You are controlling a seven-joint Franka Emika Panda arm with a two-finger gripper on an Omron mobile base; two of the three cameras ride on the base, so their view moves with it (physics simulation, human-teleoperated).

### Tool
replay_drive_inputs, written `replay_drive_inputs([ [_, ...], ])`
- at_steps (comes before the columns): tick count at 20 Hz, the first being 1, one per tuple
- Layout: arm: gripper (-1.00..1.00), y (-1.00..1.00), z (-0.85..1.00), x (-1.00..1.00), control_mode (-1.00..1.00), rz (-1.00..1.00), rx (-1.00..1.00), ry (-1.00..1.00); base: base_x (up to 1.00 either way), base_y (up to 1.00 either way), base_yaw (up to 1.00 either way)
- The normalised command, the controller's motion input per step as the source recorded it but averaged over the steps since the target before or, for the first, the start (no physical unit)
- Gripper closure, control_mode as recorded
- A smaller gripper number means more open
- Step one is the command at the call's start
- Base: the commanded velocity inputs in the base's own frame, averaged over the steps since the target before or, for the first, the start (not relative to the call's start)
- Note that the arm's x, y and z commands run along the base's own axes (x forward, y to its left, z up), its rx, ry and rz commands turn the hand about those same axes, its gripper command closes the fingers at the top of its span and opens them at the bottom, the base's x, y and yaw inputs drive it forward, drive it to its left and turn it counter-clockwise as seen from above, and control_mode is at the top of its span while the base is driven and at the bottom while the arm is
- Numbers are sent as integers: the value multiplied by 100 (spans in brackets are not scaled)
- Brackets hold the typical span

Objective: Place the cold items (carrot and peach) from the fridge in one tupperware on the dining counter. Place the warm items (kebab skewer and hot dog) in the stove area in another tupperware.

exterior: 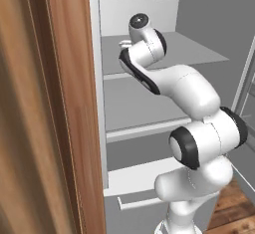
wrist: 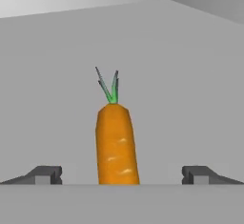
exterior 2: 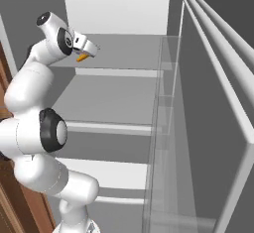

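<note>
An orange carrot point(wrist: 114, 142) with a short green top lies on the grey upper fridge shelf point(wrist: 190, 75), its leafy end pointing away from the hand. My gripper point(wrist: 122, 174) is open. Its two dark fingertips point(wrist: 47, 174) stand wide on either side of the carrot's near end and do not touch it. In the right base view the gripper point(exterior 2: 89, 46) reaches into the fridge at upper-shelf height, and an orange bit of the carrot point(exterior 2: 82, 57) shows just under it. From the left base camera, the arm's wrist point(exterior: 142, 44) is seen at the same shelf.
The open fridge has several grey shelves point(exterior 2: 119, 95) below the one I am at. Its door point(exterior 2: 213, 108), with railed bins, stands open on the right. A tall wooden cabinet panel point(exterior: 50, 108) borders the fridge on the left. Wooden floor point(exterior: 234, 203) shows lower right.
</note>
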Motion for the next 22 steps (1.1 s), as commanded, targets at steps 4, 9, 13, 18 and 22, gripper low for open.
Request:
replay_drive_inputs([
  [4,-100,-7,-5,62,-100,-4,0,2,0,0,0],
  [9,-100,0,-20,32,-100,-7,0,2,0,0,0],
  [13,-100,0,-43,0,-100,-18,0,0,0,0,0],
  [18,100,-27,-63,-20,-100,-13,8,-7,0,0,0],
  [22,100,-35,-61,-13,-100,-1,6,-11,0,0,0],
])
